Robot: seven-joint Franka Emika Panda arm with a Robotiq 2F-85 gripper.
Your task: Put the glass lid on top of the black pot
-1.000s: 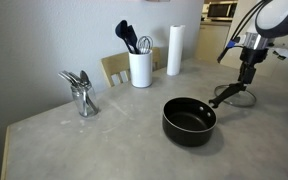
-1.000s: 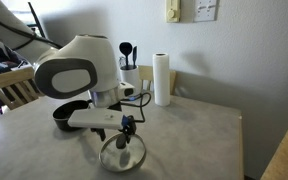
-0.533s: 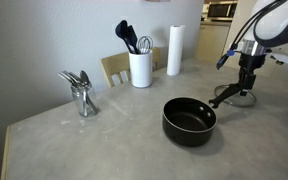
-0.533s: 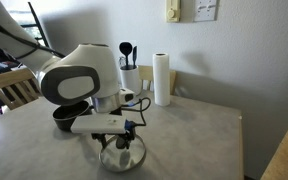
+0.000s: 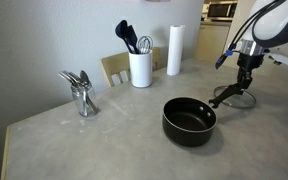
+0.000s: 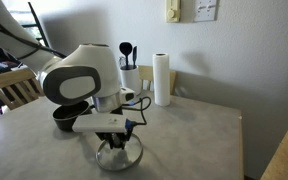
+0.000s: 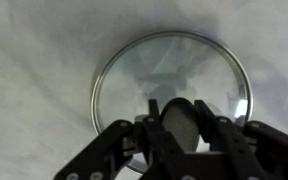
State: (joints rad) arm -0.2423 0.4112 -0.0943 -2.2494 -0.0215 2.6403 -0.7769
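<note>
The glass lid [image 7: 134, 75] lies flat on the grey table, filling the wrist view; its thin metal rim shows as a ring. My gripper [image 7: 183, 118] comes straight down on its centre, the two fingers shut on the small dark knob [image 7: 181, 125]. In both exterior views the lid [image 5: 242, 97] [image 6: 117, 154] sits under the gripper [image 5: 246, 85] [image 6: 120, 141]. The black pot [image 5: 189, 120] stands apart from the lid, its long handle [image 5: 224, 97] pointing toward it. Part of the pot [image 6: 68, 113] is hidden behind the arm in an exterior view.
A white utensil holder [image 5: 140, 68] with dark utensils and a paper towel roll [image 5: 174, 50] stand at the back by the wall. A glass jar of metal cutlery sits near the table's far side. A wooden chair [image 5: 114, 67] is behind the table.
The gripper has come down a little onto the lid and its fingers have shut on the knob. The pot has not moved.
</note>
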